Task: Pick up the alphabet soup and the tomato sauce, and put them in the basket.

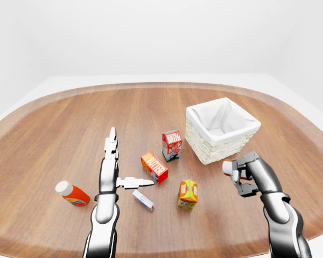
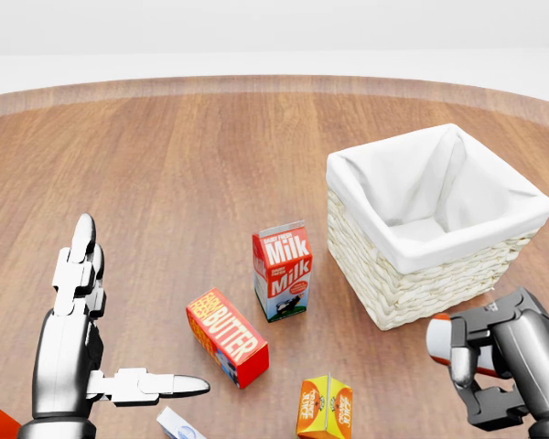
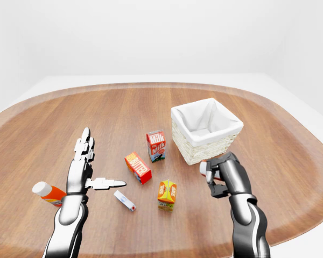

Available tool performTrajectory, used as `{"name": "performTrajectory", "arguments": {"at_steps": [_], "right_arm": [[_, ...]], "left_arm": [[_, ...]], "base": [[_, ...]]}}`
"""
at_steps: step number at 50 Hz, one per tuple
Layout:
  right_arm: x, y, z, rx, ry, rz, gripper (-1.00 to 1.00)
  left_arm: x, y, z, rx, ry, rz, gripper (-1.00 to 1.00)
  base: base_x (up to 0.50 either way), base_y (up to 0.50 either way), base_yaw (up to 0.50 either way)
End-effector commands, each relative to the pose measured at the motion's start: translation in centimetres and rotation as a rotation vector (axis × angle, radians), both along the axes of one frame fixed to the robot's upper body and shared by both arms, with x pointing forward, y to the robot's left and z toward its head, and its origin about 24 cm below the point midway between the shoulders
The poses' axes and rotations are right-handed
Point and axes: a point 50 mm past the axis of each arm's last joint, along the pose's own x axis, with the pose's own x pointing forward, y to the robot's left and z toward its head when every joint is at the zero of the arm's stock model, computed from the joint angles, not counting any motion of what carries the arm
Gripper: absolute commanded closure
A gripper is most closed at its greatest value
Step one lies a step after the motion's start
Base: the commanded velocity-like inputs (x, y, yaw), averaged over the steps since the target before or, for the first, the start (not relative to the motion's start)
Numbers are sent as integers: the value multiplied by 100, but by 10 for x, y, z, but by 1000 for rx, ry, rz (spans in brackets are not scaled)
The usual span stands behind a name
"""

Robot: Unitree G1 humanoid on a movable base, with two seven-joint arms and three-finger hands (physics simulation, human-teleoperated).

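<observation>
Can: a red-and-white can sits in the right robot hand; whether it is the alphabet soup or the tomato sauce cannot be read from its label.
Right robot hand: the right robot hand has its fingers curled tight round the can, raised above the table, near the lower right of the head view and just below the basket's near wall.
Left robot hand: the left robot hand is spread wide, two fingers pointing up the view and the thumb pointing right toward the butter box; it grips nothing.
Basket: a pale wicker basket with a white cloth liner stands upright on the table, right of centre in the left-eye view; nothing shows inside it.
Milk carton: a red-and-white milk carton stands upright just left of the basket, apart from it.
Butter box: a red butter box lies below and left of the milk carton, close to the thumb tip.
Juice carton: a small orange carton stands below the butter box.
Small white box: a flat white-and-blue box lies between the left arm and the orange carton.
Bottle: an orange bottle with a white cap lies on its side, left of the left arm.
Table: a rounded wooden table carries everything.
</observation>
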Motion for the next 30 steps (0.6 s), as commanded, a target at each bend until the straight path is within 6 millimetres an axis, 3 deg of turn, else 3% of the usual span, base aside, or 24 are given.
{"name": "performTrajectory", "arguments": {"at_steps": [1,14,30], "right_arm": [[11,2,19,-9,-74,20,100],[31,-2,44,0,-102,4,100],[54,-2,55,-4,-128,9,100]], "left_arm": [[0,0,0,-1,0,-2,-100],[0,0,0,0,0,-3,-100],[0,0,0,-1,1,-3,-100]], "base": [[0,0,0],[0,0,0],[0,0,0]]}}
